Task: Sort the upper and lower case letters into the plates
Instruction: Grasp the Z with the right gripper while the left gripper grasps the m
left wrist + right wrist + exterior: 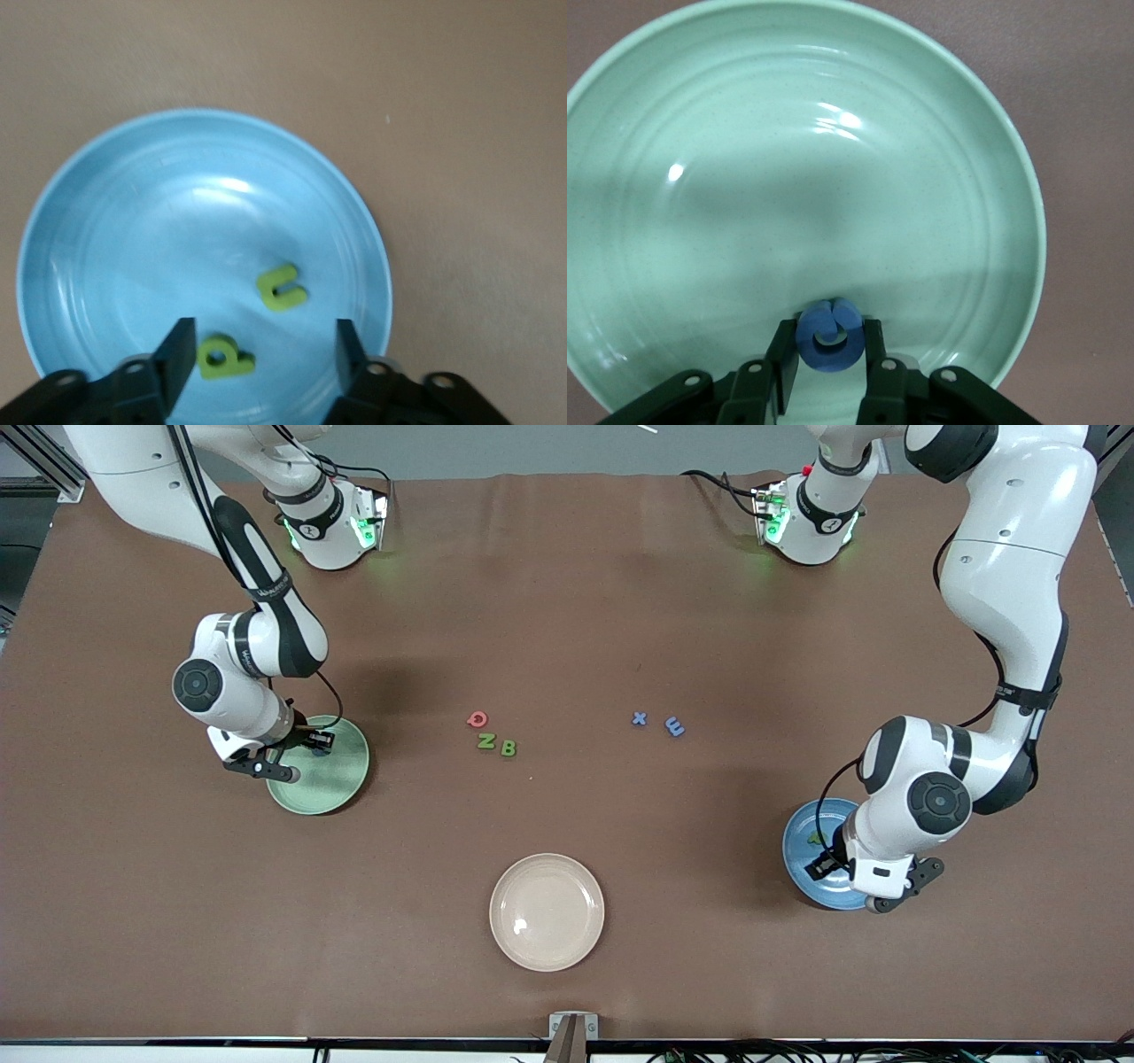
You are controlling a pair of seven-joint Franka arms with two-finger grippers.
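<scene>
Letters Q (477, 718), N (486, 740), B (508, 747) (loose) — right claw (829, 354) grips blue G (828, 343), left claw (264, 354) wide.

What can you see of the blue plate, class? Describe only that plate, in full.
The blue plate is round, shallow and glossy, pale blue with faint rings in its well, lying flat on the brown table at the left arm's end, nearer the front camera than the loose letters. Two small green letters lie inside it, apart from each other. The left gripper hangs over it with fingers open, holding nothing.
</scene>
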